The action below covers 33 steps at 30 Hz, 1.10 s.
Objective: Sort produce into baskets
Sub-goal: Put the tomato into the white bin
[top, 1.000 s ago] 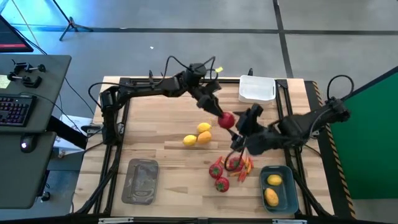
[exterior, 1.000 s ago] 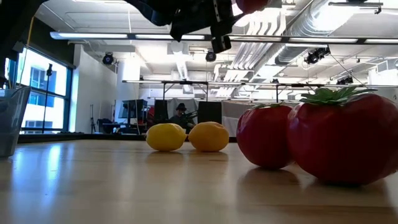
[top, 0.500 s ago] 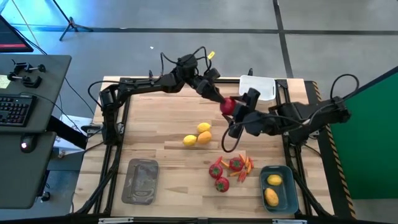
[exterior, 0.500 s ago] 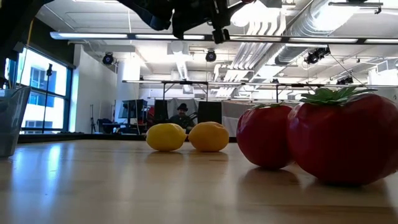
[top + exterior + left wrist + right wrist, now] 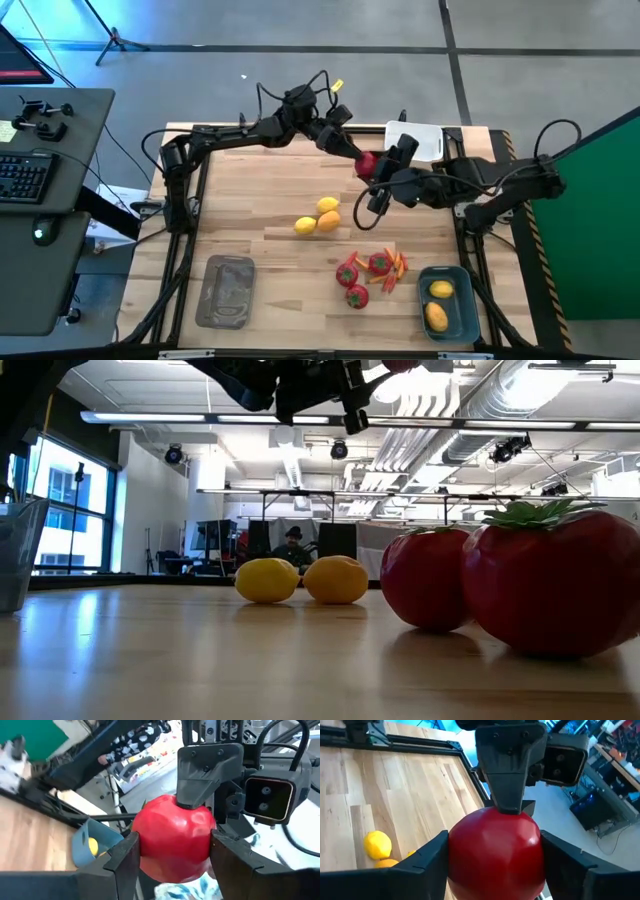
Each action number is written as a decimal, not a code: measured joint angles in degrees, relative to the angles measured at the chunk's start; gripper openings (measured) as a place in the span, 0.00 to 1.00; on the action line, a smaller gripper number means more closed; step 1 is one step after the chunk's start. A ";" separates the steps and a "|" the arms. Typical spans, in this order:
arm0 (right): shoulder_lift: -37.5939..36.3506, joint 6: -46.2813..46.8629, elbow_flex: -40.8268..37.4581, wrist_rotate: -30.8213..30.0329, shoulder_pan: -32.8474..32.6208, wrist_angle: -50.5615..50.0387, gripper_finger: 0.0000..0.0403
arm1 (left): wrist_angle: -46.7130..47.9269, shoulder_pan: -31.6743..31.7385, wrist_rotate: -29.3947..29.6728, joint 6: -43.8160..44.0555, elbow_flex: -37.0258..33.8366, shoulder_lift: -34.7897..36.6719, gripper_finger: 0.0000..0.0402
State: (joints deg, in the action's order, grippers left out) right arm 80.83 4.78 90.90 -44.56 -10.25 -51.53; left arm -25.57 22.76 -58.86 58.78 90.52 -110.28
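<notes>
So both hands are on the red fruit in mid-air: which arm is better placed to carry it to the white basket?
Right, probably. The right hand already brackets the red fruit and lies nearer the white basket, while the left hand reaches across from the far side.

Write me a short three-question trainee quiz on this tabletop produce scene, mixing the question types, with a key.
1. True or false: the round red fruit sits between the fingers of both the left hand and the right hand, above the table.
2. How many yellow oval lemons lie in the blue-teal rectangular basket?
3. Multiple choice: the flat grey tray holds
A. two lemons
B. a red fruit
C. nothing

Key
1. True: each wrist view shows the fruit between that arm's own fingers, with the other hand's finger on it too.
2. Two.
3. C.
</notes>
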 joint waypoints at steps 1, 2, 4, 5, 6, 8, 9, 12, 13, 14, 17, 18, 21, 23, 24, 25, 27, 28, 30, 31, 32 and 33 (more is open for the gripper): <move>0.04 1.35 0.28 -0.12 0.35 -0.21 0.58 | 0.24 0.27 0.52 -1.57 0.00 0.00 0.50; 0.10 3.61 0.72 -0.14 0.81 -0.42 0.58 | 0.10 0.61 1.32 -3.43 0.00 0.00 0.52; 0.18 8.90 1.78 0.15 1.99 -0.33 0.58 | -1.37 1.68 3.38 -7.71 0.10 0.12 0.54; 0.18 11.02 2.17 0.08 2.70 -0.23 0.58 | -1.88 2.31 4.68 -9.72 0.22 0.31 0.55; 0.19 12.76 2.39 -0.25 3.37 -0.30 0.58 | -2.69 2.95 5.60 -11.31 0.26 0.35 0.56; 0.20 16.11 2.48 -0.89 4.92 -1.56 0.58 | -3.69 4.65 7.25 -13.93 0.24 0.31 0.57; 0.20 17.62 2.48 -0.98 5.93 -2.13 0.58 | -4.58 5.54 7.80 -15.07 0.22 0.30 0.58; 0.16 21.56 1.47 0.06 9.91 -2.52 0.58 | -6.17 8.33 8.43 -18.30 0.22 0.34 0.58; 0.16 22.31 0.71 0.29 11.58 -2.65 0.58 | -6.07 9.25 8.45 -19.43 0.22 0.41 0.58; 0.18 22.38 -0.20 0.69 13.21 -2.67 0.58 | -5.88 10.14 8.53 -21.00 0.22 0.42 0.58; 0.14 19.91 -4.55 4.52 19.85 -1.42 0.58 | -5.65 12.19 9.77 -24.74 0.22 0.42 0.58; 0.12 18.15 -6.62 7.03 22.57 0.44 0.58 | -5.66 12.82 10.63 -25.47 0.22 0.42 0.58; -0.47 9.57 -14.16 15.52 31.26 9.62 0.58 | -5.47 14.41 13.65 -28.33 0.20 0.44 0.58; -1.86 5.64 -19.63 23.35 37.38 17.67 0.58 | -5.13 15.02 16.39 -30.08 0.17 0.44 0.58; -2.62 4.18 -22.24 26.88 40.04 21.12 0.58 | -4.66 15.24 18.10 -31.00 0.17 0.44 0.58; -3.32 2.94 -24.85 29.24 42.54 23.86 0.58 | -4.09 15.32 19.73 -31.98 0.17 0.44 0.58; -4.48 0.18 -29.55 30.44 46.37 27.60 0.58 | -3.36 15.26 21.56 -33.12 0.15 0.44 0.58; -5.07 -1.21 -31.64 30.71 48.12 29.14 0.58 | -2.84 15.24 22.19 -33.83 0.15 0.44 0.58; -5.92 -2.91 -35.57 31.10 51.17 32.57 0.58 | -1.59 14.96 23.77 -35.64 0.15 0.49 0.58; -6.12 -3.37 -37.65 31.18 52.51 34.15 0.58 | -0.41 14.89 24.51 -36.85 0.15 0.52 0.58; -6.13 -3.59 -39.84 31.29 53.58 35.65 0.58 | 0.79 14.75 25.09 -38.22 0.15 0.52 0.58; -6.02 -3.53 -41.92 31.26 54.45 37.51 0.58 | 2.14 14.58 25.66 -39.20 0.13 0.52 0.58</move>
State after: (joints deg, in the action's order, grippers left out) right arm 74.81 1.25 48.98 -13.29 44.21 -14.02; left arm -23.44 37.34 -33.21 19.58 90.65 -109.75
